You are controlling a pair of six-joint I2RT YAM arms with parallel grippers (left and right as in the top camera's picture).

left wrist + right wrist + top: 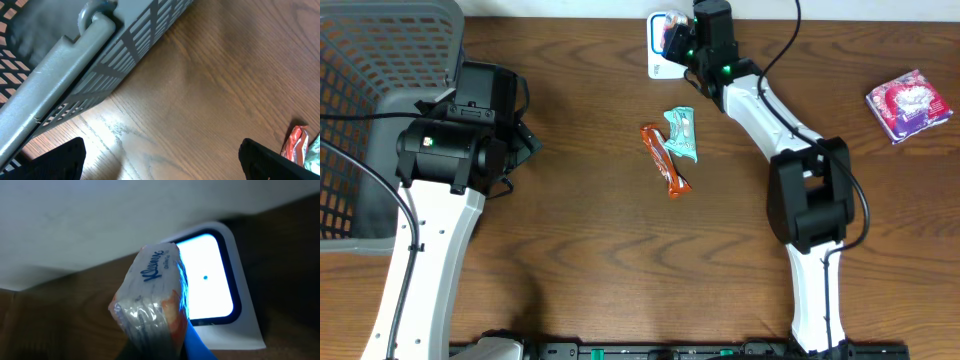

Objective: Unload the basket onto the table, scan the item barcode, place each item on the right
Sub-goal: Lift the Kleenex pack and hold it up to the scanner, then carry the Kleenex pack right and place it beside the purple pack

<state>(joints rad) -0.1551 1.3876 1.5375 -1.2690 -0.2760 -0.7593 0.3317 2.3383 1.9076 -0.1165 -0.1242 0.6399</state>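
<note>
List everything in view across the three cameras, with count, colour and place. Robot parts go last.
tissue pack: one, white with orange, Kleenex print; held at the scanner's window
scanner: one, white with a blue-lit window; far edge of the table, near the middle
orange snack bar: one, orange; table centre
teal wrapper: one, teal; right beside the orange snack bar
pink packet: one, pink and purple; far right of the table
basket: one, grey; far left corner
table: one, brown wood
left gripper: one, black; open, empty, next to the basket
right gripper: one, black; shut on the tissue pack, at the scanner
</note>
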